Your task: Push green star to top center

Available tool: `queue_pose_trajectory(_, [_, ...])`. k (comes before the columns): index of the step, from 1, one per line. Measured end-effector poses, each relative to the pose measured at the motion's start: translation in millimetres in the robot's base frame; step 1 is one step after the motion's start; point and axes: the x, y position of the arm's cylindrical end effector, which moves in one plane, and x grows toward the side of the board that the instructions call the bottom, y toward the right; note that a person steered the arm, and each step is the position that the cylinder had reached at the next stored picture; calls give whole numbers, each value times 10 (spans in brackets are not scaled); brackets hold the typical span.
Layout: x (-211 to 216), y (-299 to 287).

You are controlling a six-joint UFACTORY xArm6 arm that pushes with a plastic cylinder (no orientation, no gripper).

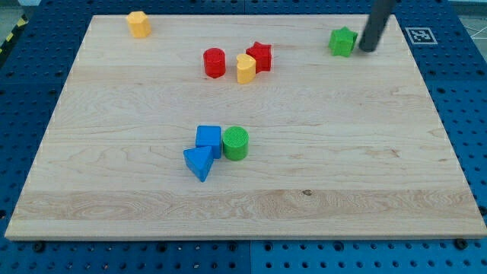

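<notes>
The green star [343, 41] lies near the board's top right. My tip [368, 49] stands just to the star's right, very close to it or touching. The dark rod rises from the tip to the view's top edge. The board's top centre lies left of the star, above the red star [260, 55].
A wooden board [380, 175] lies on a blue pegboard. A yellow block [246, 68] touches the red star, with a red cylinder [214, 62] to its left. A yellow hexagon [138, 23] sits top left. A blue cube [208, 140], blue triangle [198, 163] and green cylinder [236, 143] cluster lower centre.
</notes>
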Motion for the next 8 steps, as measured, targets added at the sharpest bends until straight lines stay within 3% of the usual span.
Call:
queue_pose_trajectory(2, [-375,-934])
queue_pose_trajectory(4, [-155,-474])
queue_pose_trajectory(6, [-214,-1397])
queue_pose_trajectory(8, [-216,-1570])
